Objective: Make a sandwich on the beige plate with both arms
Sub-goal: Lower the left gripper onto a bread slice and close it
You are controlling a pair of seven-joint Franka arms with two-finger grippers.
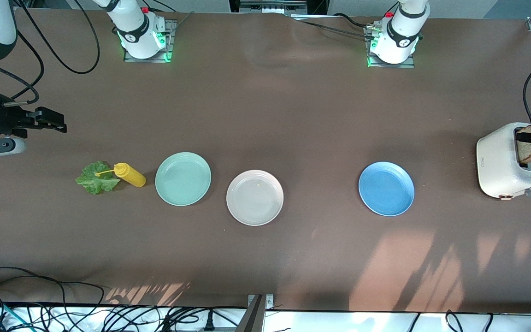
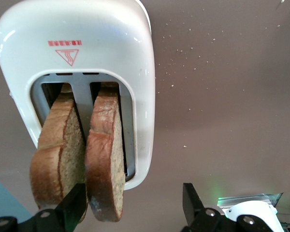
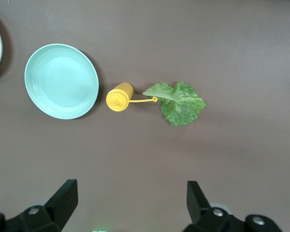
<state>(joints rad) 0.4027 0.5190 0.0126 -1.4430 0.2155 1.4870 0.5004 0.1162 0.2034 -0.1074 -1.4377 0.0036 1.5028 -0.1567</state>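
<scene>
The round pale beige plate (image 1: 255,197) lies bare on the brown table, between the mint green plate (image 1: 183,178) and the blue plate (image 1: 386,188), slightly nearer the front camera than both. Toward the left arm's end from the beige plate, two brown wholemeal bread slices (image 2: 82,154) stand in the slots of the white toaster (image 1: 507,161); the left gripper (image 2: 135,203) hangs over them, fingers spread wide around one slice. Toward the right arm's end, beside the mint green plate, a yellow squeeze bottle (image 1: 129,174) touches the ruffled green lettuce leaf (image 1: 95,178). The right gripper (image 3: 130,200) hovers there, wide open, empty.
</scene>
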